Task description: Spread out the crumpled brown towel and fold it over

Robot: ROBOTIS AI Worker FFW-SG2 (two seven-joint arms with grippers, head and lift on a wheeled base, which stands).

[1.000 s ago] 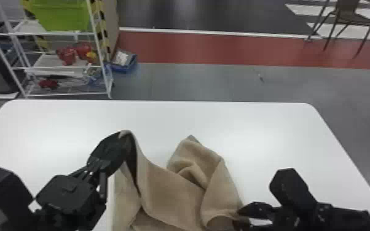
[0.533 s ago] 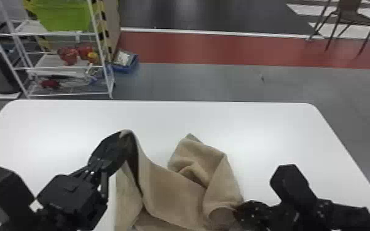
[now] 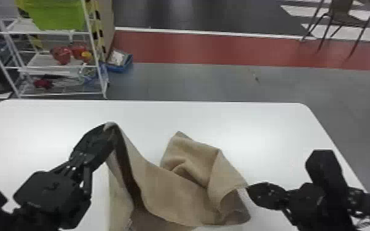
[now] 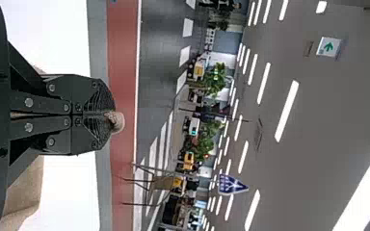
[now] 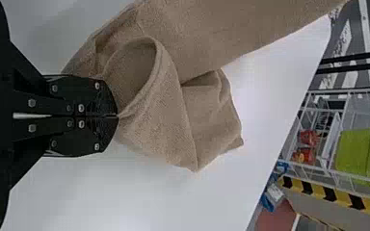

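The brown towel [image 3: 175, 187] lies bunched on the white table, its left part lifted. My left gripper [image 3: 110, 127] holds that raised edge above the table, and in the left wrist view the left gripper [image 4: 111, 115] is shut with a small bit of cloth at its tips. At the towel's right side is my right gripper [image 3: 249, 189]. The right wrist view has the right gripper [image 5: 117, 116] shut on a fold of the towel [image 5: 168, 106], beside a curled loop of cloth.
The white table [image 3: 255, 129] extends behind and to both sides of the towel. Beyond its far left edge stand a wire shelf [image 3: 58, 66] and a blue bin [image 3: 120, 63] on the floor; a chair [image 3: 341, 15] is at the far right.
My right gripper has risen and shifted slightly, and has just shut on the towel's right part; earlier it was lower against the cloth. The left gripper has stayed put with its raised edge.
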